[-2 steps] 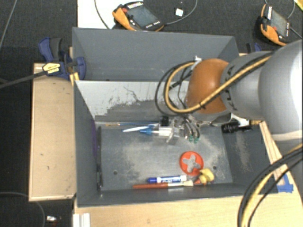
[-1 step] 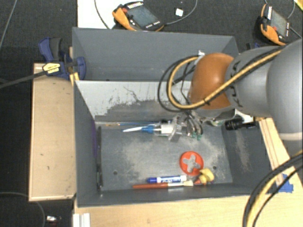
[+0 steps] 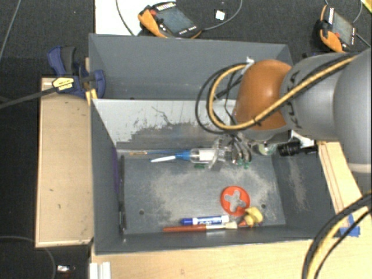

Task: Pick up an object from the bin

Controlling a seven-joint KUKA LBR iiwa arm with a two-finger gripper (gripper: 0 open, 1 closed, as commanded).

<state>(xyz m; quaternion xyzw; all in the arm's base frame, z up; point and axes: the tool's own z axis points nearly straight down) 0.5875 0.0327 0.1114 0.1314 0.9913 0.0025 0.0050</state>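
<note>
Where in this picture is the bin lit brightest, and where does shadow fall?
Camera view: brightest on the back wall, a pale sheen; darkest on the left wall; the floor looks dimmer at right, under the arm and beside the gripper.

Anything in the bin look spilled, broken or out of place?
Nothing stands out: orange disc, blue marker, red pencil and yellow piece lie by the front wall, a blue-handled tool at the back.

Soft even light leaves a pale sheen inside the bin (image 3: 133,121).
</note>
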